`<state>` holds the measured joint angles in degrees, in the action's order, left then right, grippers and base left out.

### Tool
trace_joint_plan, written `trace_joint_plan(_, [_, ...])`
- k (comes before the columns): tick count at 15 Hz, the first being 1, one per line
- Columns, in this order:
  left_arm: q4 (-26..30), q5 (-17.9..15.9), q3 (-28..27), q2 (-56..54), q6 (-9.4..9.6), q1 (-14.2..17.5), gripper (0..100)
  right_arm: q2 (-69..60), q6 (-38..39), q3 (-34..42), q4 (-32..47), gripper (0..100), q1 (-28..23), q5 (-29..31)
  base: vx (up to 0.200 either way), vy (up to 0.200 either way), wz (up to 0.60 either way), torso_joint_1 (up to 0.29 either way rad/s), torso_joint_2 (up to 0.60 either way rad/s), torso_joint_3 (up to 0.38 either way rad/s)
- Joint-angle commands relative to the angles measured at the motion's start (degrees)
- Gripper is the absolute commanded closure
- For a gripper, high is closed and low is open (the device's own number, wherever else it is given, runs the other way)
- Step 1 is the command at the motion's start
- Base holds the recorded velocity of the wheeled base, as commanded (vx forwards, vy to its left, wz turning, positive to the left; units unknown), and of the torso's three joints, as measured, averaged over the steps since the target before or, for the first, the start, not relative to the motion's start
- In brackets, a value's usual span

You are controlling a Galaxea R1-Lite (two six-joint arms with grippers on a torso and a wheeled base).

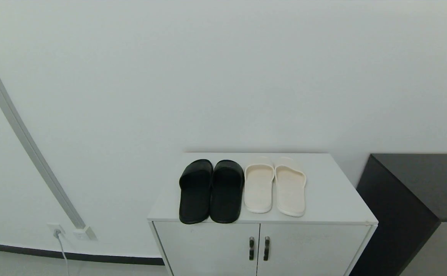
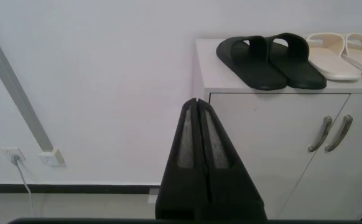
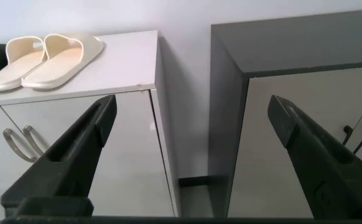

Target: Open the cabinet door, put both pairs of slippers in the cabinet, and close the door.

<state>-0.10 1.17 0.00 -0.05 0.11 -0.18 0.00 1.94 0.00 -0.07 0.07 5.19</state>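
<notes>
The left pincer hangs clenched, fingers pressed flat together, facing the left edge of the white cabinet; the right pincer is spread wide before the gap between that cabinet and a dark cabinet on its right; both white doors are closed, their handles side by side at the centre; on the cabinet top the black slippers sit just beside the cream slippers, on their left, toes toward the wall.
</notes>
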Motion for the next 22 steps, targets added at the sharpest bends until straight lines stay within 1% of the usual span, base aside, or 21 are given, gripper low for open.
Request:
trace_joint_plan(1, [0.01,0.06,0.00,0.05,-0.02,0.01,100,0.09,0.08,0.00,-0.01,0,0.01,-0.01,0.000,0.000,0.00,0.000,0.00,0.000])
trace_joint_plan(4, [0.01,0.06,0.00,0.05,0.24,0.01,100,0.09,-0.88,-0.09,-0.28,0,0.01,-0.10,0.000,0.000,0.00,0.000,0.00,0.000])
trace_joint_plan(5, [0.01,0.06,0.00,0.05,0.33,0.01,100,0.35,0.17,-2.46,-2.48,0,0.01,-0.01,0.000,0.000,0.00,0.000,0.00,0.000])
trace_joint_plan(6, [0.01,0.06,0.00,0.05,0.42,0.01,100,5.36,4.57,-13.97,-1.33,0,1.68,-0.01,0.000,0.000,0.00,0.000,0.00,0.000])
trace_joint_plan(7, [0.01,0.06,0.00,0.05,0.51,0.01,100,9.40,4.57,-17.58,3.41,0,2.39,-0.27,0.000,0.000,0.00,0.000,0.00,0.000])
trace_joint_plan(8, [0.01,0.06,0.00,0.05,0.15,0.01,100,12.22,2.81,-17.67,6.14,0,2.65,-1.41,0.000,0.000,0.00,0.000,0.00,0.000])
trace_joint_plan(9, [0.01,-0.03,0.00,0.05,-0.02,0.01,100,14.50,2.02,-16.88,6.05,0,2.74,-2.73,0.000,0.000,0.00,0.000,0.00,0.000])
trace_joint_plan(11, [0.01,0.06,0.00,0.05,0.33,0.01,100,21.62,1.75,-16.00,4.91,0,2.92,-4.49,0.000,0.000,0.00,0.000,0.00,0.000])
trace_joint_plan(12, [0.01,0.06,0.00,0.05,0.33,0.01,100,26.46,1.75,-15.91,1.83,0,3.62,-5.72,0.000,0.000,0.00,0.000,0.00,0.000])
trace_joint_plan(14, [0.01,0.06,0.00,0.05,0.33,0.01,100,39.11,1.84,-16.08,-7.40,0,5.90,-6.25,0.000,0.000,0.00,0.000,0.00,0.000])
trace_joint_plan(16, [0.01,-0.03,0.00,0.05,0.42,0.01,100,53.44,2.19,-16.44,-19.79,0,11.00,-5.19,0.000,0.000,0.00,0.000,0.00,0.000])
trace_joint_plan(18, [0.01,-0.03,0.00,0.05,0.33,0.01,100,65.04,2.72,-18.02,-30.78,0,15.22,-2.47,0.000,0.000,0.00,0.000,0.00,0.000])
trace_joint_plan(19, [0.01,-0.03,0.00,0.05,0.33,0.01,100,69.96,4.21,-19.78,-34.47,0,18.21,-0.36,0.000,0.000,0.00,0.000,0.00,0.000])
trace_joint_plan(20, [0.01,-0.03,0.00,0.05,0.24,0.01,100,73.92,5.97,-22.24,-36.31,0,21.37,2.19,0.000,0.000,0.00,0.000,0.00,0.000])
trace_joint_plan(21, [0.01,0.06,0.00,0.05,0.07,0.01,100,77.34,7.11,-25.49,-36.93,0,24.10,4.56,0.000,0.000,0.00,0.000,0.00,0.000])
trace_joint_plan(22, [0.01,0.06,0.00,0.05,-0.11,0.01,100,79.54,7.29,-27.86,-37.02,0,26.65,5.62,0.000,0.000,0.00,0.000,0.00,0.000])
